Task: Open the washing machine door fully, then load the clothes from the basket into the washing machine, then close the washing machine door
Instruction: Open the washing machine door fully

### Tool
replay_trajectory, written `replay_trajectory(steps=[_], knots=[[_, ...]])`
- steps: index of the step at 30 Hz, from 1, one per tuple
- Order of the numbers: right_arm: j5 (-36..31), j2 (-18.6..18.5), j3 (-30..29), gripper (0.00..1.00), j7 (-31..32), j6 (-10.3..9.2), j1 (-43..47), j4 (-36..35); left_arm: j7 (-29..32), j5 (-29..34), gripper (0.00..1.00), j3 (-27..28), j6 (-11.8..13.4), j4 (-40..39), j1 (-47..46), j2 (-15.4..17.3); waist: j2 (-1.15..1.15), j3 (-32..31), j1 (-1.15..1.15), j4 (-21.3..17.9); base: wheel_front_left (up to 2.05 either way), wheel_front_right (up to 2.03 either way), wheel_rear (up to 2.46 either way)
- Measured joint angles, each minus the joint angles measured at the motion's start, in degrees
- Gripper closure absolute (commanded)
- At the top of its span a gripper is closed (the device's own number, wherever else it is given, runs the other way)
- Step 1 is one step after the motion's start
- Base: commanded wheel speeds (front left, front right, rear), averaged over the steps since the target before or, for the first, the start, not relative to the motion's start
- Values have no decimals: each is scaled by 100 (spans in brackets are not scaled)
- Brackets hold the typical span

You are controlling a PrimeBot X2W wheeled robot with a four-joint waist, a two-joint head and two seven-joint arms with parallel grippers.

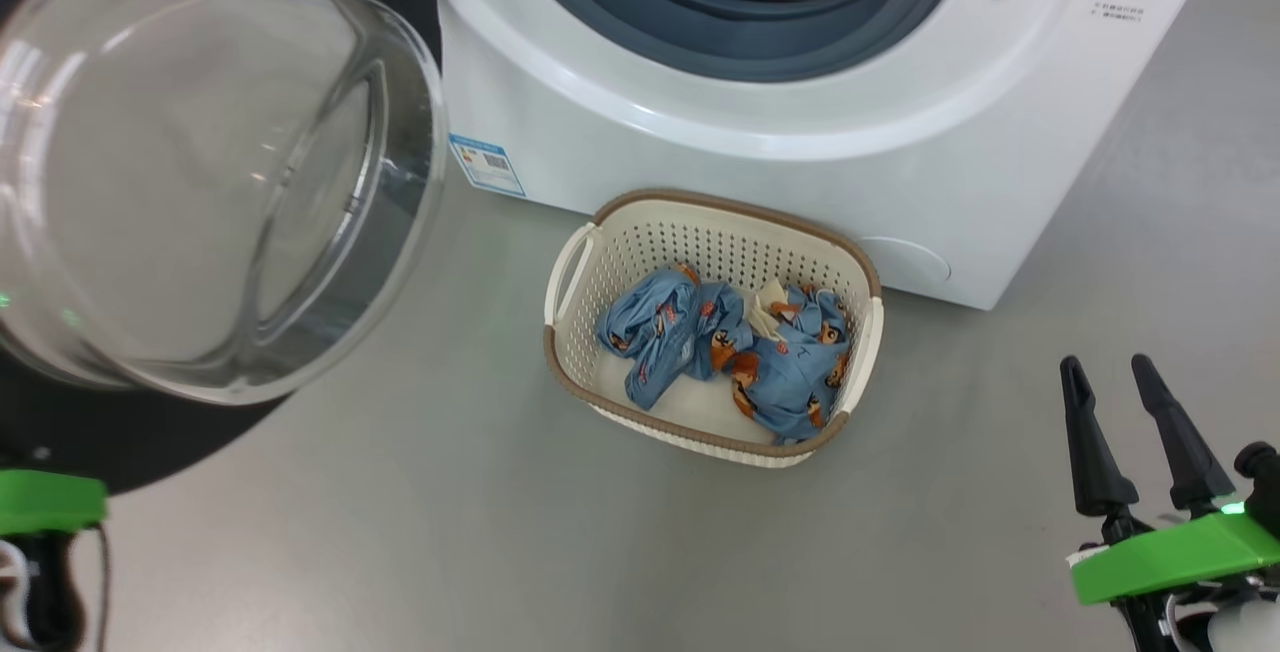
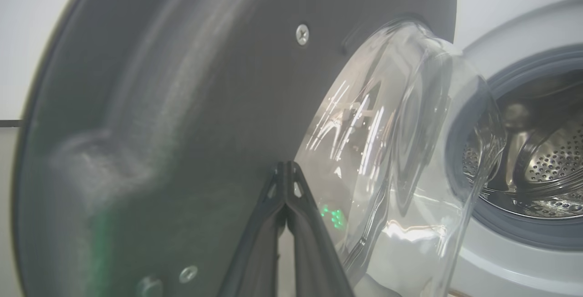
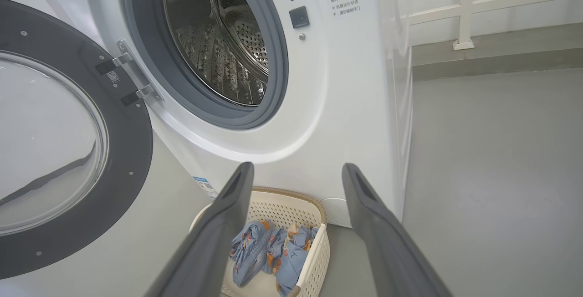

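The washing machine [image 1: 800, 132] stands with its steel drum [image 3: 218, 37] exposed. The washing machine door [image 1: 200, 162] hangs swung out to the left, its glass bowl facing me. Through the left wrist view, my left gripper [image 2: 286, 166] is shut with nothing in it, its tips right at the door's dark inner face [image 2: 182, 105] beside the glass bowl [image 2: 401, 151]; contact cannot be told. The basket [image 1: 600, 222] sits on the floor before the machine, and the clothes [image 1: 730, 352] lie bunched inside it. My right gripper [image 1: 1105, 364] is open and empty, to the basket's right and nearer me.
Bare grey floor [image 1: 450, 532] spreads around the basket and to the right of the machine. A white railing [image 3: 464, 10] and a low step run along the wall beyond. The open door takes up the space to the left.
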Motion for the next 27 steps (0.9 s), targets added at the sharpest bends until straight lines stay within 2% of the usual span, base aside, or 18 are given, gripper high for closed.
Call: replay_trajectory(steps=[8, 27], knots=[[-37, -55, 0, 0, 0, 0, -159, -26, 0, 108, 100, 636, -1, 468, -437, 377, 0, 242, 0, -86, 0, 0, 0], [-112, -358, -10, 0, 0, 0, -542, -122, -7, 265, 100, 933, 2, 1229, -1268, 933, 0, 928, 0, -160, 0, 0, 0]])
